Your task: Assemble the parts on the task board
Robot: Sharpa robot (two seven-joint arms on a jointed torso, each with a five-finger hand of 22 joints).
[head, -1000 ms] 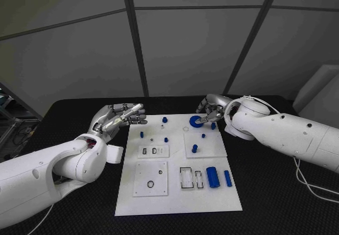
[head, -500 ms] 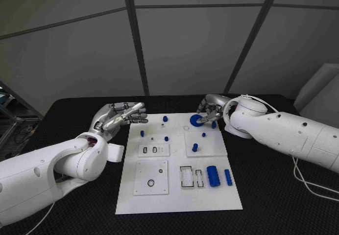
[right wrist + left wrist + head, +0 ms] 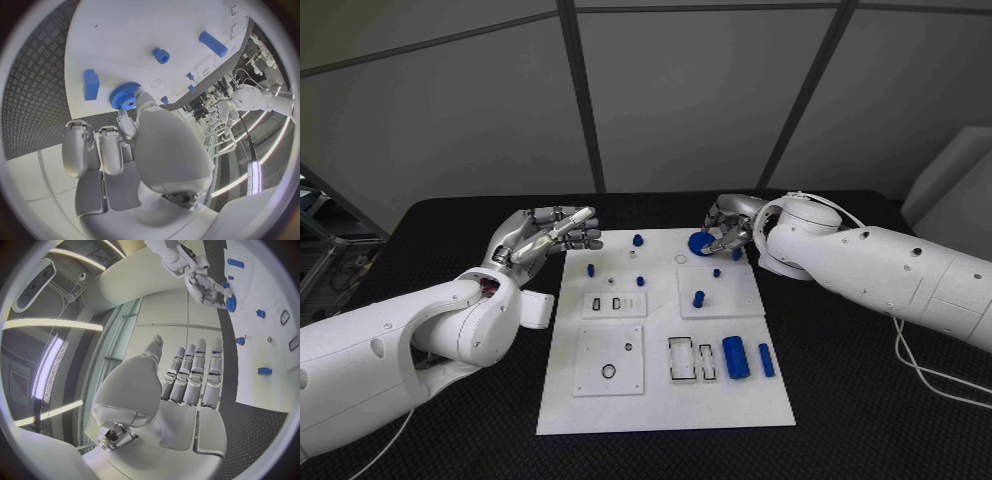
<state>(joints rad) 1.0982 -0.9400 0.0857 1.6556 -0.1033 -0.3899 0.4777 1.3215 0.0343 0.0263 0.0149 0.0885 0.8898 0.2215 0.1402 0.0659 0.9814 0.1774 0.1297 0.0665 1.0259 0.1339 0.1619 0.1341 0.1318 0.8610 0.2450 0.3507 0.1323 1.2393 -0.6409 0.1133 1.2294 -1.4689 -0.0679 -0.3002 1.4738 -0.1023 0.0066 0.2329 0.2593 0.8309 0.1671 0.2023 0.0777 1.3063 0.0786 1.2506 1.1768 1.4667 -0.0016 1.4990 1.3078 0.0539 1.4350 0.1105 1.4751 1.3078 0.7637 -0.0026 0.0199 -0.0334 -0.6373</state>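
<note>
Right hand [image 3: 721, 232] has its fingertips still open around the blue gear [image 3: 700, 243] at the far right of the task board [image 3: 661, 400], just above the plate. From the right wrist view the gear [image 3: 125, 96] sits right at the fingertips, toothed rim exposed, probably so it can be lowered flat onto its seat. Left hand [image 3: 545, 236] hangs by the board's far left corner, fingers straight and together, holding nothing, likely waiting clear. Other blue parts, including a cylinder [image 3: 734, 357], lie on the board.
</note>
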